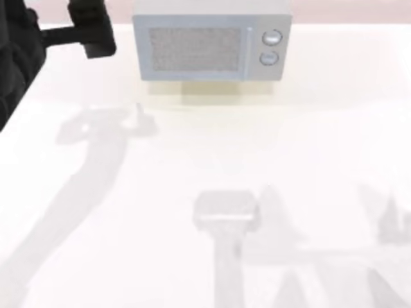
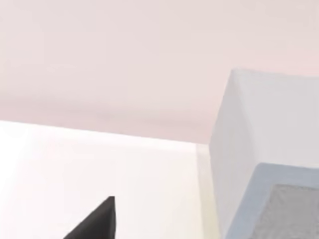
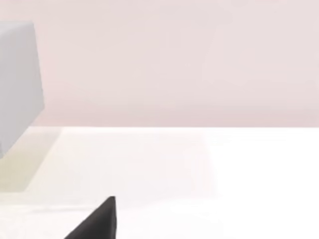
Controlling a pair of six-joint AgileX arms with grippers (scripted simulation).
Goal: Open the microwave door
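microwave [image 1: 212,45]: grey box, far centre of table [image 1: 192,160]
door [image 1: 194,49]: flush, mesh window
left gripper [image 1: 90,29]: far left; jaws unclear

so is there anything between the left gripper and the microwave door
Nothing. In the top view the left gripper sits just left of the microwave, with only bare table between it and the shut microwave door.

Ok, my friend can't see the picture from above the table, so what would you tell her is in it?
A small grey microwave sits at the far edge of a white table, its mesh-windowed door shut and two round knobs on its right. The black left arm reaches in from the top left corner, stopping left of the microwave without touching it.
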